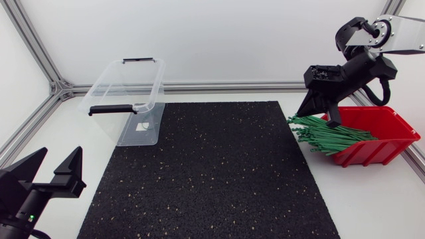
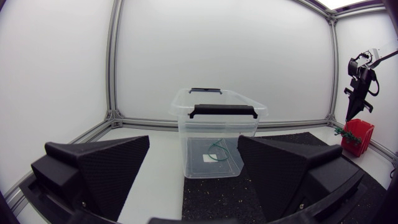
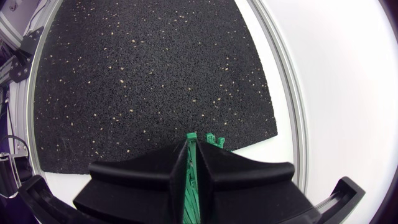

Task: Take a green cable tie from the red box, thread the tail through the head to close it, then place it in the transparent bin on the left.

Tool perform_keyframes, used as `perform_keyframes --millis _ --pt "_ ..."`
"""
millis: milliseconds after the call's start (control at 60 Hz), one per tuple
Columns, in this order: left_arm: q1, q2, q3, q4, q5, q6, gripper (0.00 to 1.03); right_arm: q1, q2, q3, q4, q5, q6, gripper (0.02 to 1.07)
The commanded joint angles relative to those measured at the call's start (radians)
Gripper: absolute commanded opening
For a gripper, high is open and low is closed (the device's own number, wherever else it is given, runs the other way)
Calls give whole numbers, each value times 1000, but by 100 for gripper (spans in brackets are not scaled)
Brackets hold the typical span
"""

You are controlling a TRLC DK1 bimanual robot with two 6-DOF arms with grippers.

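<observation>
Right gripper (image 3: 193, 145) is clenched on a green cable tie (image 3: 191, 135) at the heap in the red box (image 1: 393, 135), so the pick looks to be in hand. Next it must lift one tie free for threading. Left gripper (image 1: 58, 174) sits released, well apart from the transparent bin (image 1: 126, 89).
</observation>
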Motion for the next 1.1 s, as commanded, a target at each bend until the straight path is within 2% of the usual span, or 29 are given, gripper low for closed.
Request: perform_keyframes --millis 0,400,533,800,917,1083 --pt "-6 -6 -39 -19 6 16 100 20 -40 11 -26 -11 -5 7" --pt "-7 -6 -39 -19 4 16 100 92 -193 76 -154 -71 49 7" --pt "-7 -6 -39 -19 4 15 100 141 -265 140 -225 -106 95 7" --pt "-15 -6 -39 -19 4 15 100 276 -327 294 -352 -107 227 8" --pt "-13 -6 -39 -19 4 15 100 340 -330 367 -397 -90 296 7" --pt "-13 -6 -39 -21 4 15 100 445 -345 445 -446 -8 390 7"
